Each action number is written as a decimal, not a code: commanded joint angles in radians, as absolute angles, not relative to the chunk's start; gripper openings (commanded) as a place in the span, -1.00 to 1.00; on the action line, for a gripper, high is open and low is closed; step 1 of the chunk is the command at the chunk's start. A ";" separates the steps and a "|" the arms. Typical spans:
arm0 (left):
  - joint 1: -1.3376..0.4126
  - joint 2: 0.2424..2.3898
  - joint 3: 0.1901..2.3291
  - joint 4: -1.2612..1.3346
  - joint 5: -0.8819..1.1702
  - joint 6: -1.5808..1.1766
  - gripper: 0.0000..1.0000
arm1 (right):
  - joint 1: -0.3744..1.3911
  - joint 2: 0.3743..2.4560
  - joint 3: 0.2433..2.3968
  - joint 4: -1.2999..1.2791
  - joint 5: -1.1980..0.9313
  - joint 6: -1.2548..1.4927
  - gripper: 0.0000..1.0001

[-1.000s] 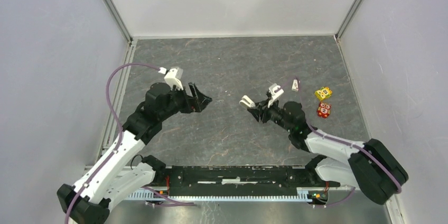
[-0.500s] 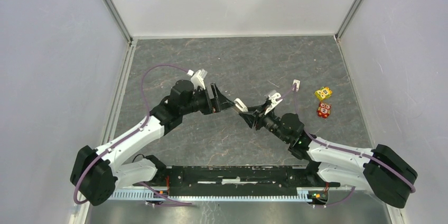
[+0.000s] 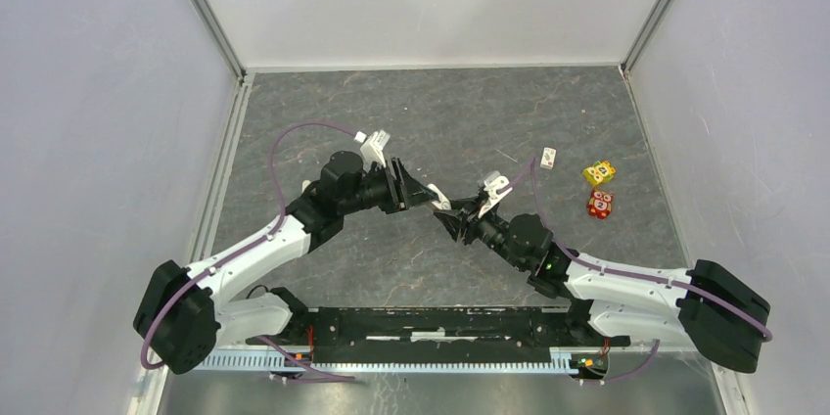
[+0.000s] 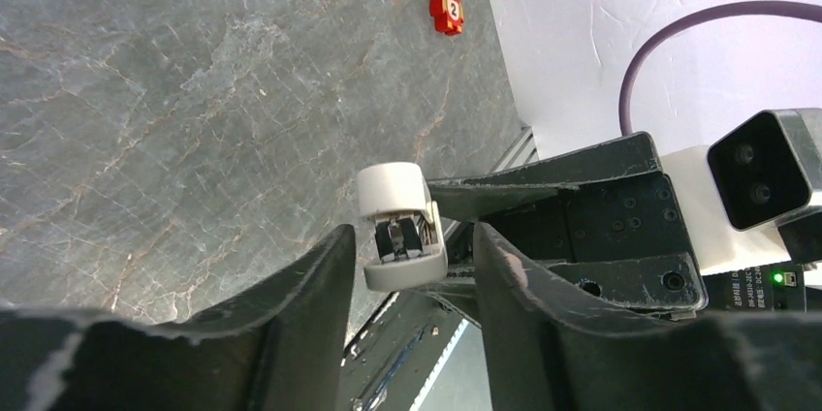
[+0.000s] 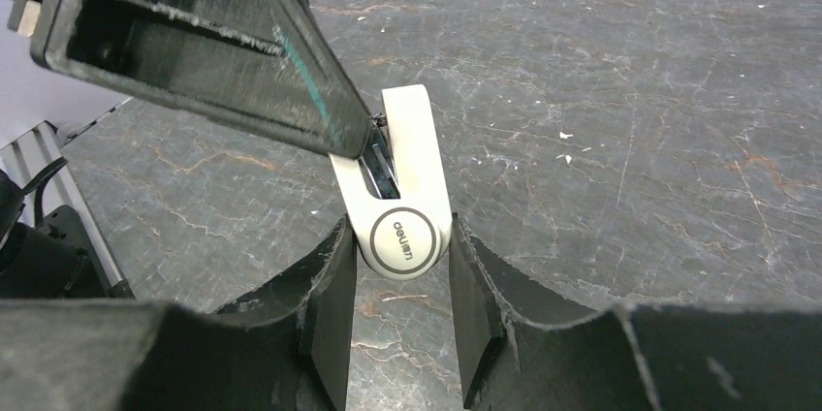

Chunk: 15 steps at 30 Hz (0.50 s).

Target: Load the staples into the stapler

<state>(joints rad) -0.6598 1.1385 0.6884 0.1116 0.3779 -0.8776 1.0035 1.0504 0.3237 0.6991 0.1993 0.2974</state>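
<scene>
My right gripper (image 5: pixel 402 241) is shut on the round rear end of a small white stapler (image 5: pixel 399 188), holding it above the table's middle. The stapler (image 3: pixel 439 202) points toward my left gripper (image 3: pixel 427 196). In the left wrist view the stapler's front end (image 4: pixel 397 227) sits between the left gripper's (image 4: pixel 412 246) fingers, with a slim gap on each side; that gripper is open. One left finger (image 5: pixel 213 43) lies along the stapler's side. A small whitish box with a red mark (image 3: pixel 548 157) lies on the table at the right. The staples themselves are too small to make out.
A yellow cartoon cube (image 3: pixel 599 172) and a red one (image 3: pixel 600 205) lie near the right wall, the red cube (image 4: pixel 446 2) also in the left wrist view. The right arm's purple cable (image 4: pixel 669 33) arcs behind the stapler. The grey stone table (image 3: pixel 421 112) has walls on three sides.
Both arms have moved in toward the table's middle and met. The left gripper's jaws have come around the stapler's front end and narrowed. The right gripper's hold is unchanged.
</scene>
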 commanded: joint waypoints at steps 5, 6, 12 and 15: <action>-0.669 1.110 0.654 0.196 0.421 -0.951 -0.03 | 1.031 1.054 0.361 0.723 0.316 0.269 -0.49; -0.669 1.108 0.655 0.196 0.420 -0.950 -0.06 | 1.032 1.052 0.359 0.723 0.319 0.270 -0.49; -0.669 1.119 0.648 0.211 0.406 -0.947 -0.24 | 1.038 1.058 0.351 0.745 0.300 0.268 -0.47; -0.669 1.130 0.656 0.213 0.406 -0.948 -0.17 | 1.045 1.064 0.349 0.748 0.297 0.261 -0.47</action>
<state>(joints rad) -0.6632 1.1370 0.6514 0.1490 0.3943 -0.9092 1.0336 1.0576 0.3237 0.6952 0.2817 0.2817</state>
